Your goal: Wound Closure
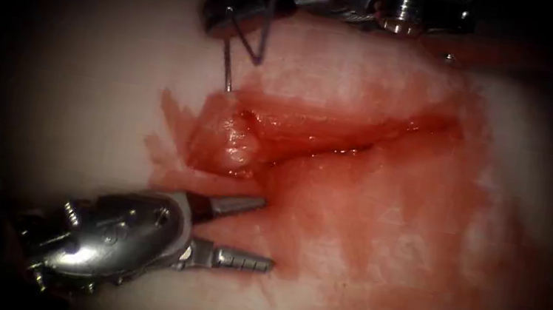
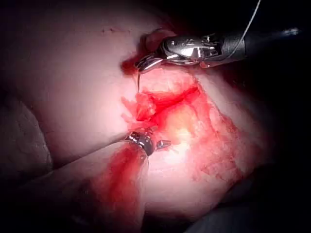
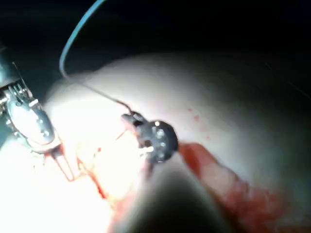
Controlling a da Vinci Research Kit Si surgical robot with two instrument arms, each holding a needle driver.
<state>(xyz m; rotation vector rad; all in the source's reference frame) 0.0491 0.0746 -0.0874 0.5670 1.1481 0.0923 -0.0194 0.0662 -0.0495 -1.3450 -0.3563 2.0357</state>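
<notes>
The right arm's tool (image 1: pixel 228 19) reaches in from the far right and ends at the far left end of the cut (image 1: pixel 340 132), its jaws closed on the needle (image 1: pixel 227 68) close to the blunt end. The needle runs down from the jaws toward the near side, and its tip meets the tissue (image 1: pixel 77 92) at the far lip of the cut's left end, just above a raised fold of tissue; whether the point has entered cannot be told. The thread (image 1: pixel 270 4) rises from beside these jaws out of the far edge. The left arm's tool (image 1: pixel 245 232) lies on the near side of the cut, left of centre, its jaws parted about halfway and holding nothing, the tips pointing right and just clear of the near lip. Red fluid (image 1: pixel 384 226) stains the tissue around the cut, and no stitch is seen across it. Judged from this, a bite at the left end is in hand. A next move would call for turning the needle along its curve, with the free jaws placed to meet the tip.
</notes>
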